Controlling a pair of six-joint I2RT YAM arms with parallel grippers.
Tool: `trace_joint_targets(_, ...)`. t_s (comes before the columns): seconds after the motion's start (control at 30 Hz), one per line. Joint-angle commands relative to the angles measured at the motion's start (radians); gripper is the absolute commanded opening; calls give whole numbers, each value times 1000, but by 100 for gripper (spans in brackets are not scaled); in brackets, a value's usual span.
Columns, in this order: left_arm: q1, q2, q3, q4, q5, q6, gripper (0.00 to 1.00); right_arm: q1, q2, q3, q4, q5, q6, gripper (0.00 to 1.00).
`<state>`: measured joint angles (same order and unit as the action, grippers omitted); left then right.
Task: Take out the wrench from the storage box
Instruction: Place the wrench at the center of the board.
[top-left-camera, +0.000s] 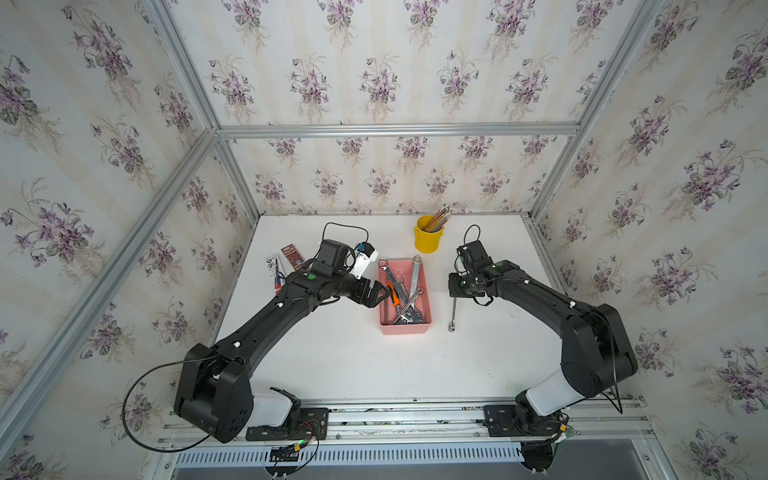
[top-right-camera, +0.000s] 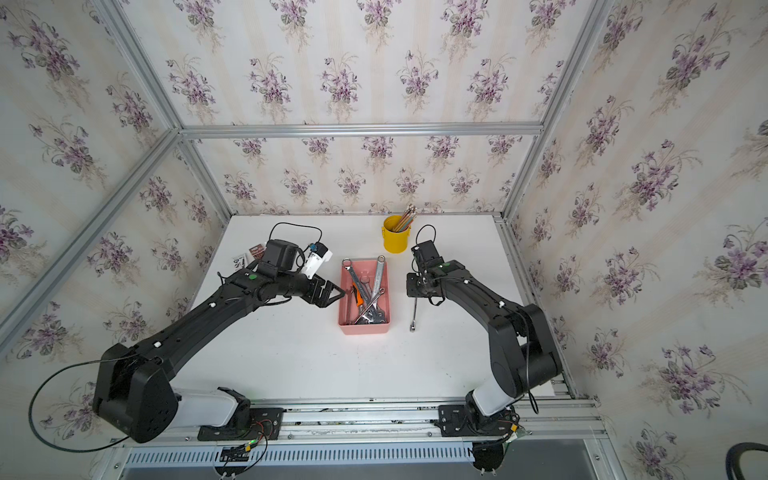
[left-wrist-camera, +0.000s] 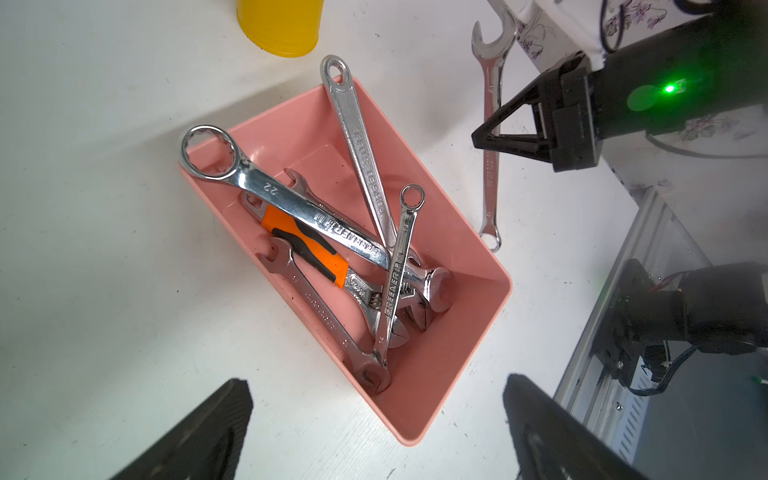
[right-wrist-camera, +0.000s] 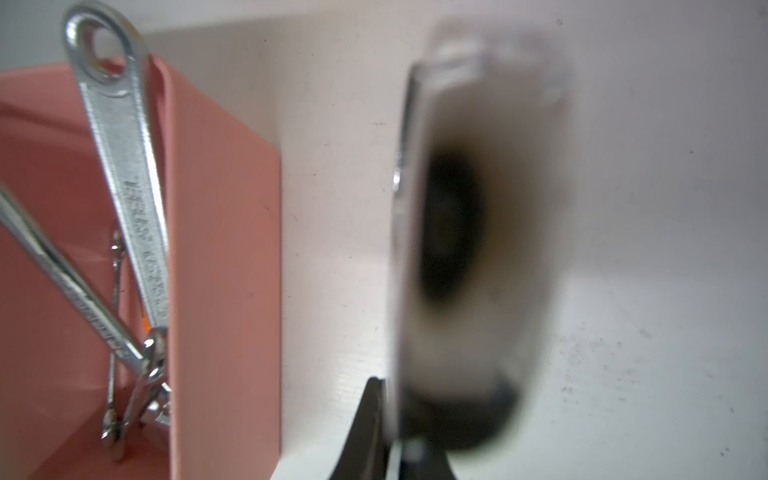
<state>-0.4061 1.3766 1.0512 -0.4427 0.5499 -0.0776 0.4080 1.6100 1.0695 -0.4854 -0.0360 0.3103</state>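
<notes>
Left wrist view: wrenches (left-wrist-camera: 316, 216) heaped in box (left-wrist-camera: 469, 328); likely heavy, stiff, slick, best pinched mid-shaft. Wide left jaws; right jaws clamping wrench (left-wrist-camera: 490, 187) beside box.

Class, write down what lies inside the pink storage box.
Several crossed steel wrenches and, beneath them, an orange-handled adjustable wrench. The storage box floor under the pile is hidden.

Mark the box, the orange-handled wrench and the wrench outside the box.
box (left-wrist-camera: 449, 353), left wrist view, bare inner wall.
orange-handled wrench (left-wrist-camera: 307, 245), left wrist view, its grip.
wrench outside box (left-wrist-camera: 490, 195), left wrist view, mid-shaft.
</notes>
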Motion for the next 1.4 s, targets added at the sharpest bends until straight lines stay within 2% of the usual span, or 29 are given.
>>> trace_joint_targets(0.0,0,1,3,-13,7,14,99,-10,57,8,103,-75,-45,0)
trace_joint_targets(0.4,3,-8,-25,-11,3,22,99,-49,234,47,173,-166,-79,0)
trace_joint_targets(0.73,16,4,-23,-16,13,27,99,-55,287,51,196,-120,-44,0)
trace_joint_targets(1.2,20,-19,-46,-24,17,18,99,-57,276,22,191,-30,-45,21)
trace_joint_targets(1.37,20,-15,-34,-34,19,26,99,-58,255,12,187,-10,-39,21)
